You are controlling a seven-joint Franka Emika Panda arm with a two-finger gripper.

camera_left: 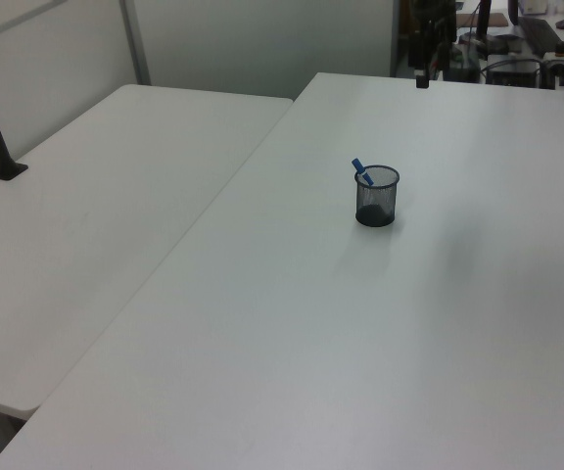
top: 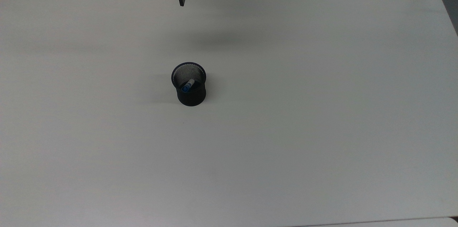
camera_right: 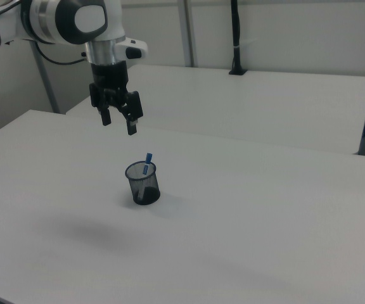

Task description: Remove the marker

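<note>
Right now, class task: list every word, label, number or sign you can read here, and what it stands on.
No text can be read.
The marker in the mesh cup shows blue and white, too small to read.
The gripper and table bear no legible marks.

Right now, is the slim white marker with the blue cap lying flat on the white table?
No, the slim white marker with the blue cap stands tilted inside the black mesh cup, its blue end poking above the rim.
</note>
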